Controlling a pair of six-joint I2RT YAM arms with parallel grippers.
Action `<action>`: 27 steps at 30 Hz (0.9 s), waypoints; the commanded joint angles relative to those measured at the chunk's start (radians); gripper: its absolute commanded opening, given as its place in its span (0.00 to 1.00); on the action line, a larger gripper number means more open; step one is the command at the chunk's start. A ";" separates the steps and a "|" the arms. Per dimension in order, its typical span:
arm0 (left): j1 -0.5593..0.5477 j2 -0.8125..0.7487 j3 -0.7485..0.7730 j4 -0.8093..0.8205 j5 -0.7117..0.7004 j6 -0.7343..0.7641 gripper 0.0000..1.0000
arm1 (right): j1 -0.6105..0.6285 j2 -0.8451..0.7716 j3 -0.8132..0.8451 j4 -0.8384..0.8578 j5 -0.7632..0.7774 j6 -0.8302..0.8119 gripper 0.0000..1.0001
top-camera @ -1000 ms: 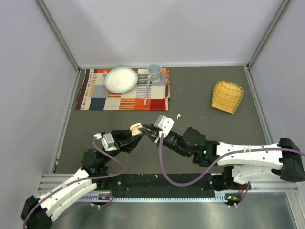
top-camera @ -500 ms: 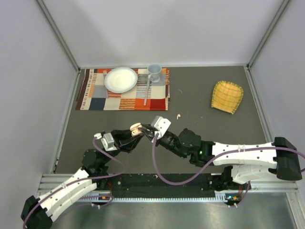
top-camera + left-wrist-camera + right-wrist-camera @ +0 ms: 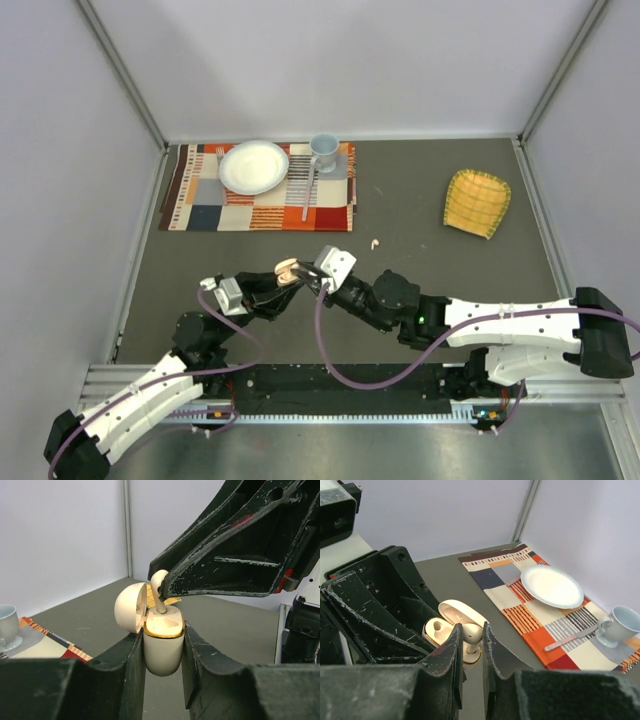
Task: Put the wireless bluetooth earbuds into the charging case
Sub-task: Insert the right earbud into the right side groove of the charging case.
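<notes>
My left gripper (image 3: 162,655) is shut on a cream charging case (image 3: 163,642) with a gold rim and holds it upright above the table, lid (image 3: 131,606) open to the left. My right gripper (image 3: 471,635) is shut on a white earbud (image 3: 472,632) whose stem points down into the case's right slot (image 3: 472,656). The case's left slot (image 3: 436,628) shows a moulded cavity. In the top view the two grippers meet at the case (image 3: 287,269) in the middle of the table. Another earbud (image 3: 375,243) lies on the table behind the right arm.
A striped placemat (image 3: 230,210) at the back left carries a white plate (image 3: 253,165), a pale blue cup (image 3: 323,151) and a utensil (image 3: 308,195). A yellow checked cloth (image 3: 477,202) lies at the back right. Grey walls enclose the table.
My right gripper has moved down with the earbud toward the case held by my left gripper. The bud's stem now stands in the case's right slot.
</notes>
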 commanded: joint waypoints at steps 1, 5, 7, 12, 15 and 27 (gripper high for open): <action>-0.001 -0.011 -0.066 0.067 -0.004 -0.011 0.00 | 0.017 0.009 0.011 -0.057 -0.009 -0.011 0.00; -0.001 -0.009 -0.066 0.067 -0.007 -0.013 0.00 | 0.017 0.006 0.009 -0.068 -0.006 -0.009 0.00; -0.001 -0.009 -0.067 0.067 -0.008 -0.013 0.00 | 0.017 0.006 0.011 -0.077 0.000 -0.005 0.00; -0.001 -0.005 -0.066 0.067 -0.018 -0.014 0.00 | 0.017 0.000 0.015 -0.093 0.014 0.002 0.00; -0.003 -0.005 -0.066 0.067 -0.028 -0.016 0.00 | 0.017 -0.005 0.012 -0.088 0.020 0.011 0.00; -0.003 0.015 -0.064 0.076 -0.056 -0.030 0.00 | 0.020 -0.013 -0.003 -0.050 0.028 0.023 0.00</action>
